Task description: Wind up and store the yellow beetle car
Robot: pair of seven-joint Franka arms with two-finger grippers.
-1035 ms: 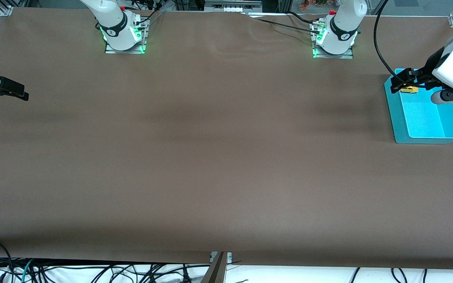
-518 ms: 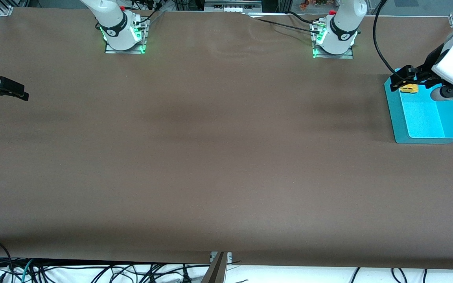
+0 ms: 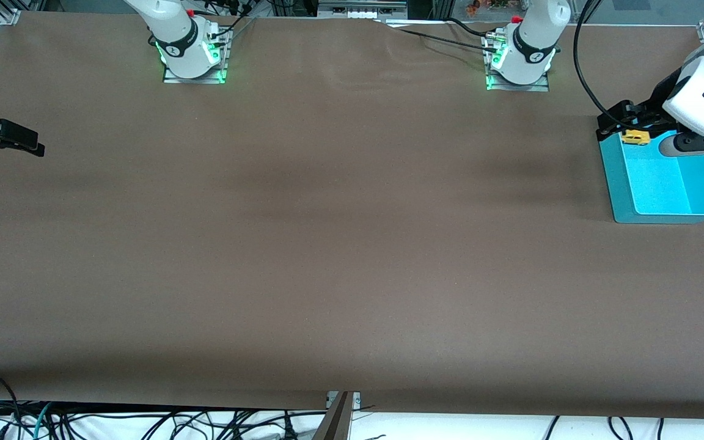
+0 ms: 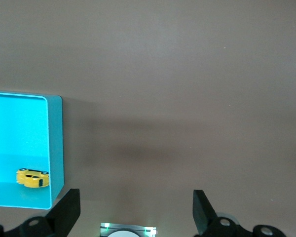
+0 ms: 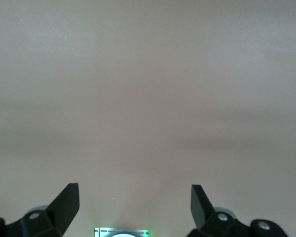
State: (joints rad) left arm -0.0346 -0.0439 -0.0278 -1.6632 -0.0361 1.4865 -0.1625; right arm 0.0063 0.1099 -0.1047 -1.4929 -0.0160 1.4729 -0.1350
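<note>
- Brown table [image 3: 327, 244] is carrying a teal bin [image 3: 615, 183] at the left arm's end.
- Yellow beetle car [image 3: 635, 137] is lying inside the bin, in the corner farthest from the front cam, touching no finger.
- Left gripper [image 3: 618, 119] is hanging over that bin corner, w/ fingers [image 4: 66, 212] spread wide, holding nothing.
- Right gripper [image 3: 19, 139] is waiting well apart from the bin, at the right arm's end, fingers [image 5: 66, 202] also spread.

right gripper [image 3: 28, 143] cut off by frame edge
</note>
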